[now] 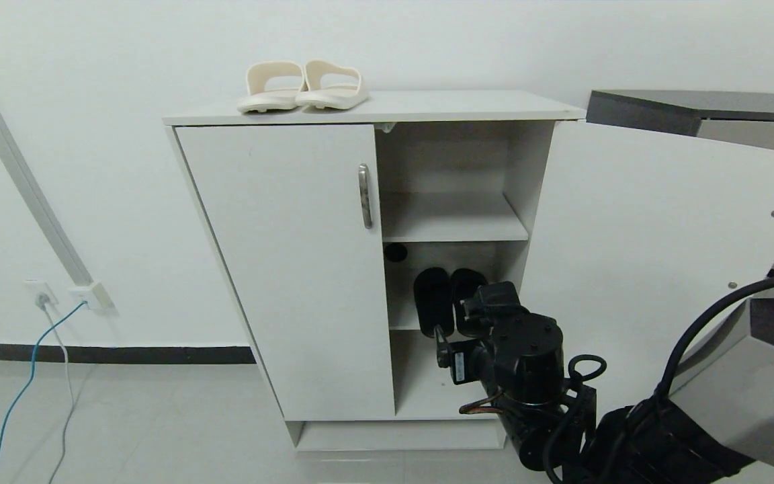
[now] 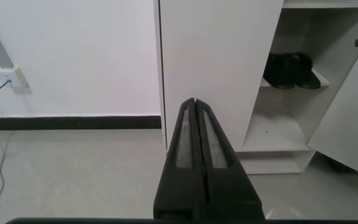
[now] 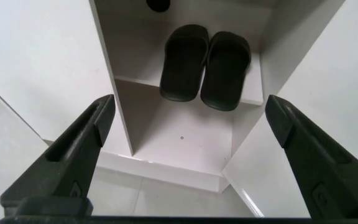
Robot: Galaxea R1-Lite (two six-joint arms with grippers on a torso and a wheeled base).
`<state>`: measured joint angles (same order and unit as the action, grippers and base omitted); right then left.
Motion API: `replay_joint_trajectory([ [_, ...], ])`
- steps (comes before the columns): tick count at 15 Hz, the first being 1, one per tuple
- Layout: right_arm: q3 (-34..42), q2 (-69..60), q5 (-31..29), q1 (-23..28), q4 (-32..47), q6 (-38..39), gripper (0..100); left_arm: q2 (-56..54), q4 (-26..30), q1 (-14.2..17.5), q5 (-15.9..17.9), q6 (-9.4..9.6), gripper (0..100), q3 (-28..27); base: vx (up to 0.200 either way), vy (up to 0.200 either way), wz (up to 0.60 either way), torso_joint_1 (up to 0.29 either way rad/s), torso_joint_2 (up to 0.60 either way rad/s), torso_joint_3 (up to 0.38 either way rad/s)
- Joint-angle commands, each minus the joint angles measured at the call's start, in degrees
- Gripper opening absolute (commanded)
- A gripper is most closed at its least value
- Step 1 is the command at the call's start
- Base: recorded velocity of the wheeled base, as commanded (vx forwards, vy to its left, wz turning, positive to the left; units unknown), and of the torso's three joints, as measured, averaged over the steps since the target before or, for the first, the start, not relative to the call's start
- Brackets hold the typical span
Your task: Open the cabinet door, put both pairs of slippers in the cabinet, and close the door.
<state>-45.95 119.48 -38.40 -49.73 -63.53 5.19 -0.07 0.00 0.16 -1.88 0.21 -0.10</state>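
Hiding the near ends of the black slippers [image 1: 435, 296] in the head view, the right arm's dark wrist stands before the open right half of the cabinet [image 1: 467, 106]. The right wrist view shows the pair whole, side by side and touching on the middle shelf [image 3: 138, 68], with their near ends at its front edge. A small dark round thing [image 1: 396, 253] at the back of that compartment is too dim to identify. The right claw [image 3: 188, 102] hangs just outside the opening, its fingers spread wide apart and empty. The left claw [image 2: 194, 109] points toward the closed left door [image 1: 286, 269] from out over the floor, its fingers pressed together. The cream slippers [image 1: 303, 86] lie side by side on the cabinet's top, toward its left end. The right door [image 1: 642, 235] is swung open, its far edge cut off by the frame, and it half covers a grey unit [image 1: 696, 111] behind. On the wall to the left are a socket [image 1: 95, 296], a blue cable [image 1: 24, 383] trailing to the floor, and a slanting grey conduit [image 1: 17, 168].
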Motion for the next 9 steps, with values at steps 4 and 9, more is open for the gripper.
replay_joint_trajectory([
  [4, -0.02, 0.49, 0.08, -0.11, -0.02, -0.01, 100, 0.07, 0.00, 0.02, -0.06, -0.03, 0, 0.01, 0.000, 0.000, 0.00, 0.000, 0.00, 0.000],
  [9, 0.07, 1.02, -0.01, -0.11, -0.90, -0.10, 100, 0.07, 0.00, 0.02, 0.21, -0.03, 0, 0.01, 0.000, 0.160, 0.00, 0.003, 0.00, 0.004],
])
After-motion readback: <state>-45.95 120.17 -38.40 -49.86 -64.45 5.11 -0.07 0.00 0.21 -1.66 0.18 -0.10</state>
